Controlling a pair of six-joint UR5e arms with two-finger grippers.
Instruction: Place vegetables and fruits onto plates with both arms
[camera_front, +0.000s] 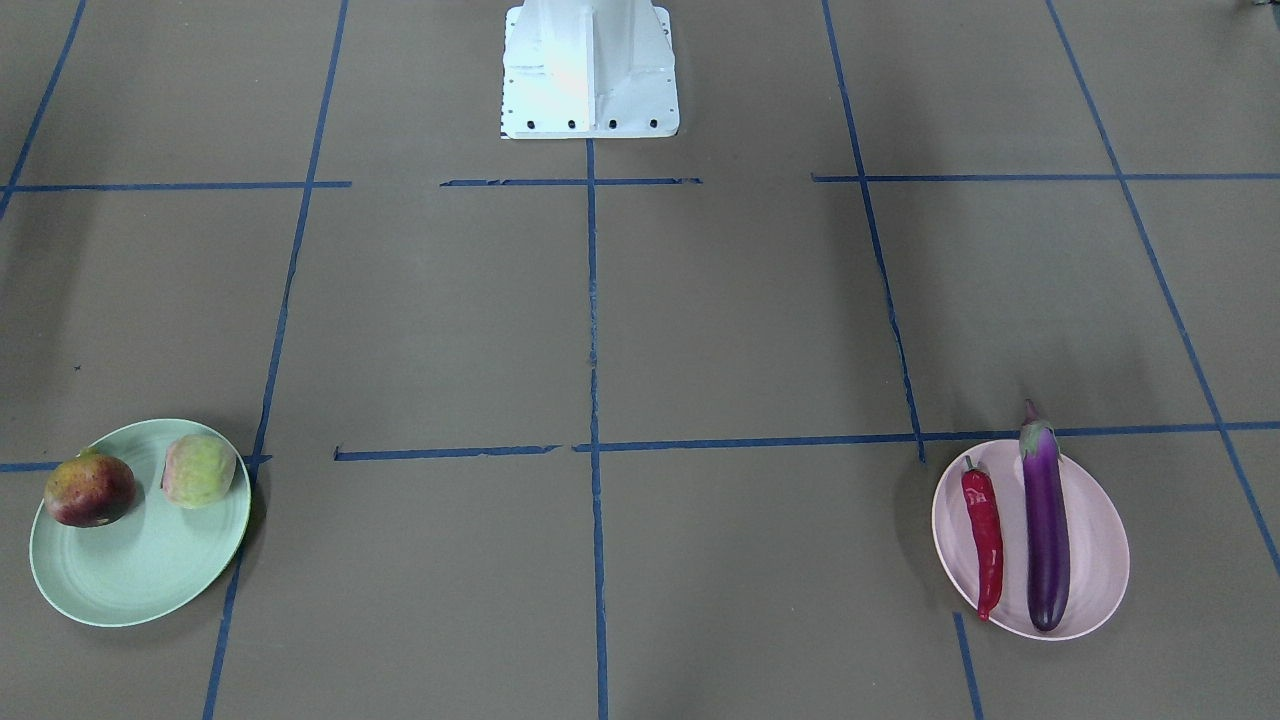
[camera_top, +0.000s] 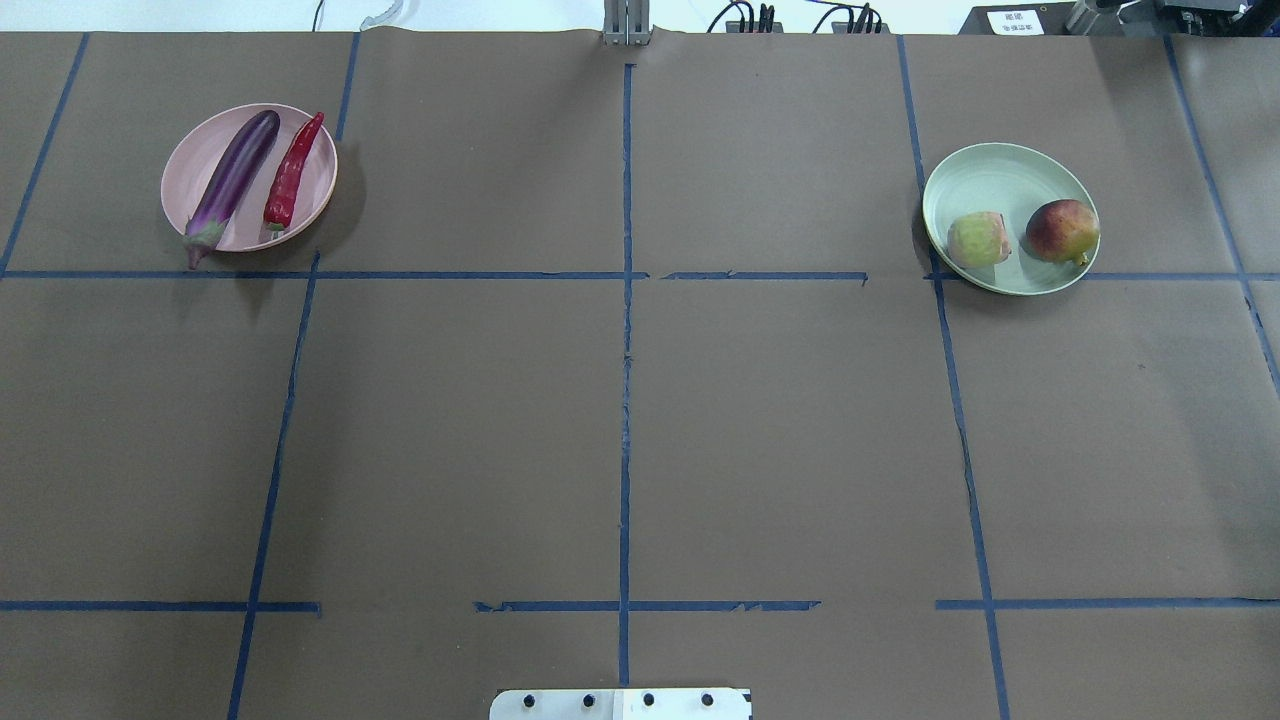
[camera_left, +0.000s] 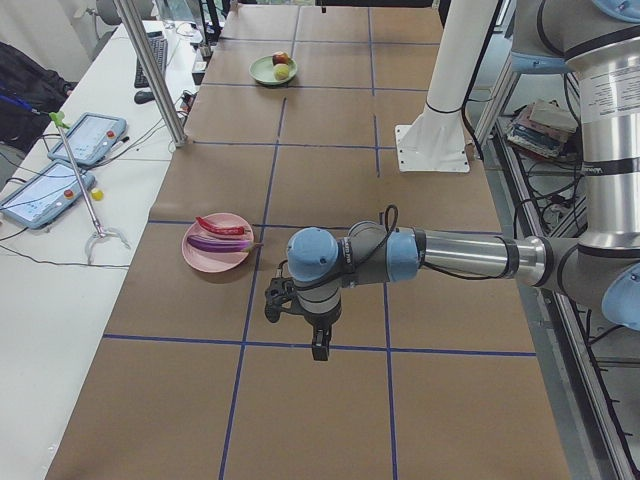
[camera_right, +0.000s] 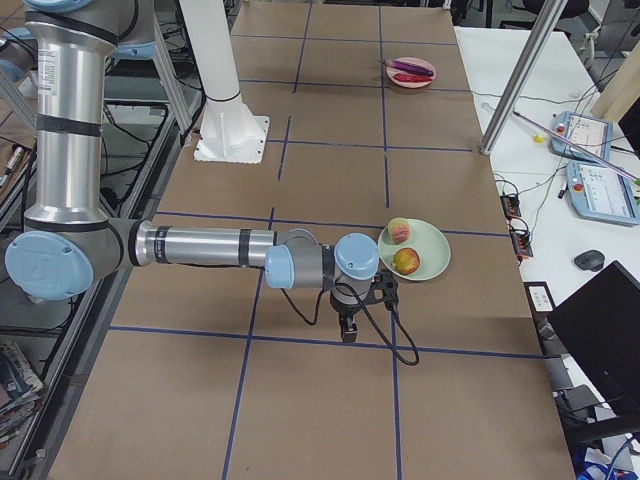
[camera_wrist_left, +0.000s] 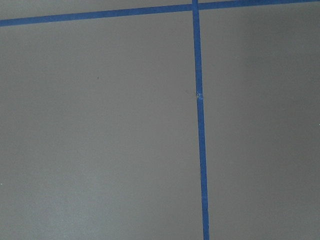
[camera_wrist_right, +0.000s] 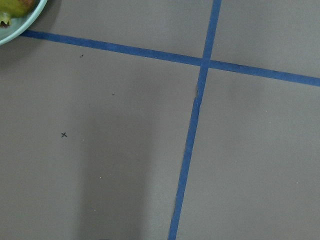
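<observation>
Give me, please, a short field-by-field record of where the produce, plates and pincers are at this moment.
pink plate: robot's far left; holds eggplant and chili side by side
eggplant stem: overhangs the rim toward the robot
green plate: robot's far right; holds red fruit and yellow-green fruit, apart
left pincer: above bare table near pink plate; open or shut unclear
right pincer: above bare table near green plate; open or shut unclear
task state: all four items on plates
</observation>
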